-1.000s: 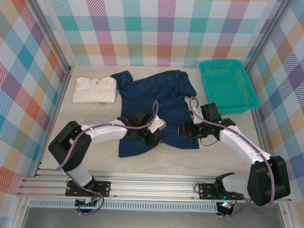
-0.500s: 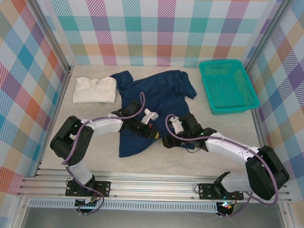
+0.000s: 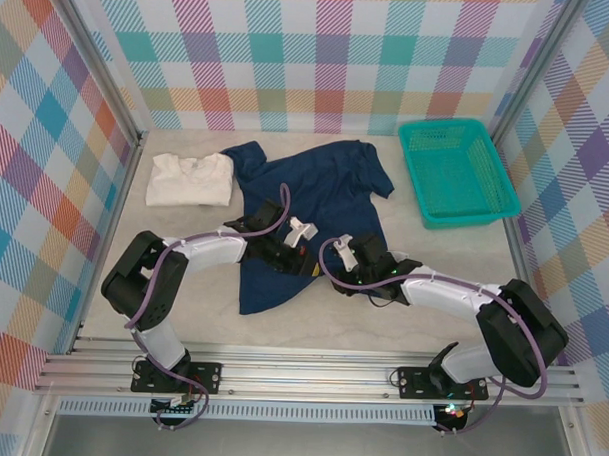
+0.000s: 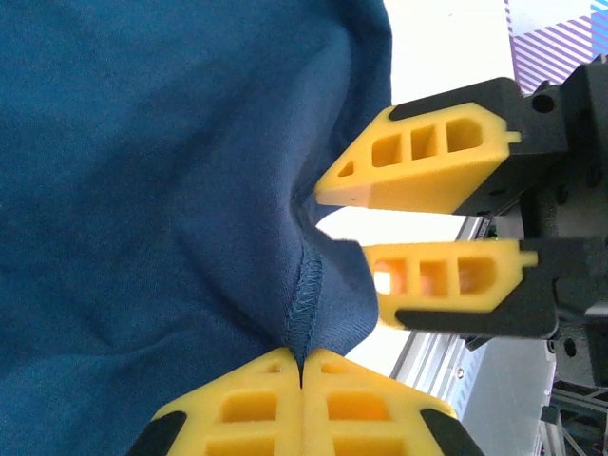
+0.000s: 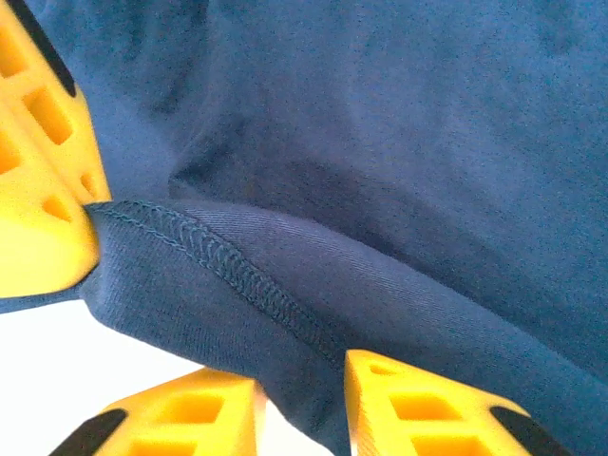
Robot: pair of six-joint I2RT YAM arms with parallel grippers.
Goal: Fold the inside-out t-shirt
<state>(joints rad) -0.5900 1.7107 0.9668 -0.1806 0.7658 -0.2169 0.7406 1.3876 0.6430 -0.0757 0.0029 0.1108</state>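
The inside-out t-shirt [image 3: 321,189] is dark navy and lies spread at mid-table, collar towards the back. My left gripper [image 3: 309,267] is at its near hem. In the left wrist view this gripper [image 4: 301,361] is shut on the stitched hem of the shirt [image 4: 142,190]. My right gripper [image 3: 329,279] faces it from the right, almost touching. Its yellow fingers [image 4: 418,176] stand a little apart, with the hem fold at their tips. In the right wrist view a fold of the shirt [image 5: 427,142] runs through the narrow gap of the right gripper [image 5: 302,380].
A folded white shirt [image 3: 190,179] lies at the back left, touching the navy sleeve. A teal basket [image 3: 456,173] stands at the back right. Plaid walls close three sides, and a metal rail [image 3: 309,373] runs along the near edge.
The right arm swung left from the shirt's right side to the near hem beside the left gripper, and its jaws narrowed around a fold. The left gripper kept its grip.
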